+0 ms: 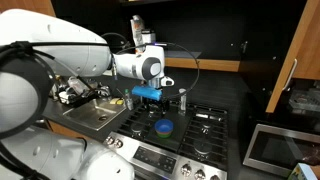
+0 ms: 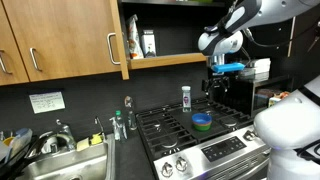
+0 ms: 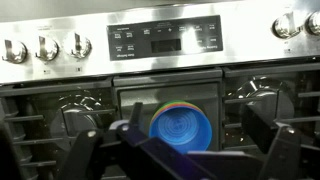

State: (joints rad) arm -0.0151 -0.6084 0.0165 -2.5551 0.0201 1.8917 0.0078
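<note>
A stack of nested bowls, blue on top and green at the bottom, sits on the middle of the stove grates [image 3: 60, 110]. It shows in both exterior views [image 1: 164, 127] [image 2: 202, 122]. My gripper [image 3: 180, 150] hangs well above the cooktop, almost over the bowls, with its jaws spread wide and nothing between them. In the wrist view its dark fingers [image 3: 85, 150] frame the bowls on either side. The gripper [image 1: 150, 102] [image 2: 222, 78] touches nothing. A small bottle with a pink label [image 2: 186, 97] [image 1: 182, 100] stands at the back of the stove.
A steel sink [image 2: 60, 165] [image 1: 95, 115] with dish clutter lies beside the stove. Soap bottles [image 2: 118, 125] stand between them. A wooden cabinet and an open shelf with boxes [image 2: 140, 42] hang above. A countertop oven [image 1: 275, 150] stands on the stove's far side.
</note>
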